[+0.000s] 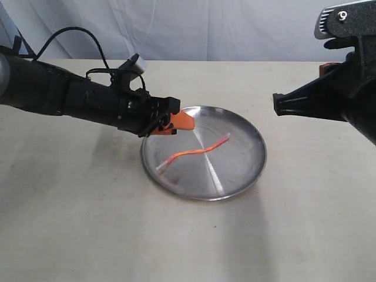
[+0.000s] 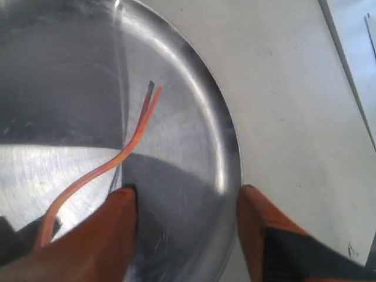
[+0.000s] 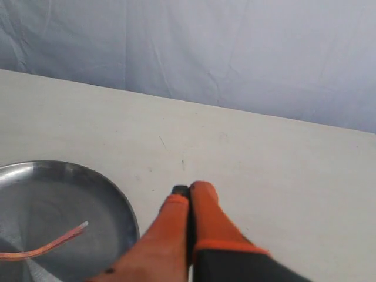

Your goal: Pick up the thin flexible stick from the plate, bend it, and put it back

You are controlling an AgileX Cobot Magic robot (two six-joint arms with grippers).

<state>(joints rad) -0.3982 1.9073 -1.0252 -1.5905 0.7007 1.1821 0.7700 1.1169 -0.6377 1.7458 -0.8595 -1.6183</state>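
The thin flexible stick lies wavy across the middle of the shiny steel plate; it also shows as the stick and the stick. My left gripper hovers over the plate's left rim, open, with nothing between its orange fingers; in its wrist view the left gripper straddles the plate's rim, and the stick passes just beside one finger. My right gripper is shut and empty, held off the right side of the plate. In the exterior view the right arm's black body shows, with a bit of orange finger behind it.
The beige table carries only the plate. A pale cloth backdrop hangs behind the far edge. The right arm's body hangs above the table at the right.
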